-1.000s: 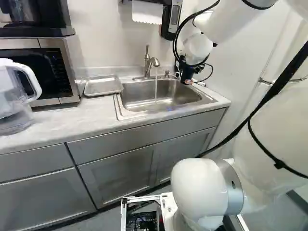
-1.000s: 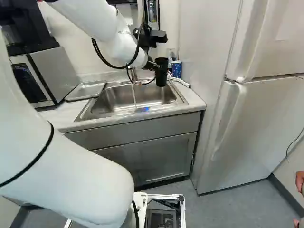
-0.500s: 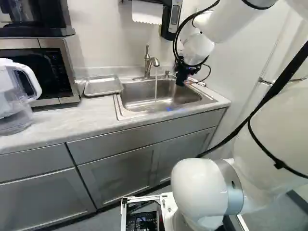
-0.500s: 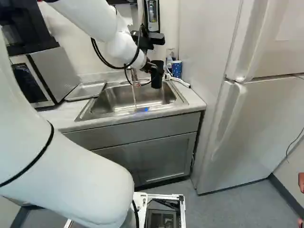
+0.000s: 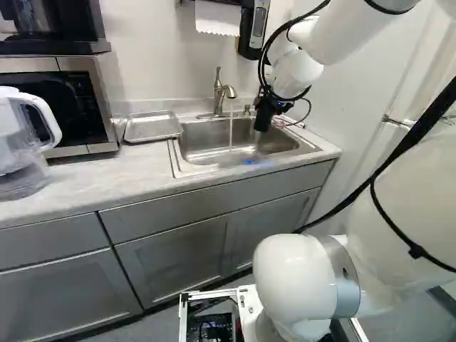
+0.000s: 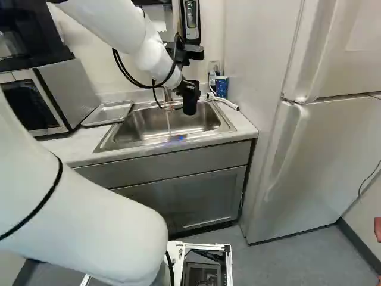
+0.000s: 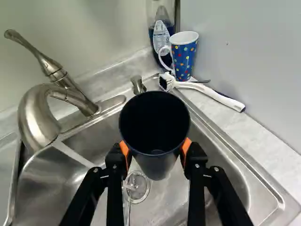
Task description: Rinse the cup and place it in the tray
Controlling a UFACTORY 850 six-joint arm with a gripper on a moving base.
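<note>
In the right base view my gripper (image 6: 183, 87) holds the black cup (image 6: 190, 102) over the right part of the sink (image 6: 126, 131). The wrist view has the gripper (image 7: 155, 151) shut on the cup (image 7: 160, 160), an orange pad at either side and the dark open mouth showing. Left of the cup, the curved faucet (image 7: 35, 115) reaches over the basin; a thin water stream (image 5: 231, 132) falls from it in the left base view. The cup is apart from that stream. A metal tray (image 5: 152, 127) lies on the counter left of the sink.
Behind the sink's corner stand a blue dotted mug (image 7: 184, 56) and a soap bottle (image 7: 162, 35), with a white brush (image 7: 207, 89) beside them. A microwave (image 5: 89, 103) and a clear pitcher (image 5: 21, 142) occupy the counter's left. The fridge (image 6: 321, 149) stands at the right.
The arm has carried the held cup leftward, closer to the faucet, and somewhat lower; in the right base view it has moved away from the blue mug. The base has not moved.
</note>
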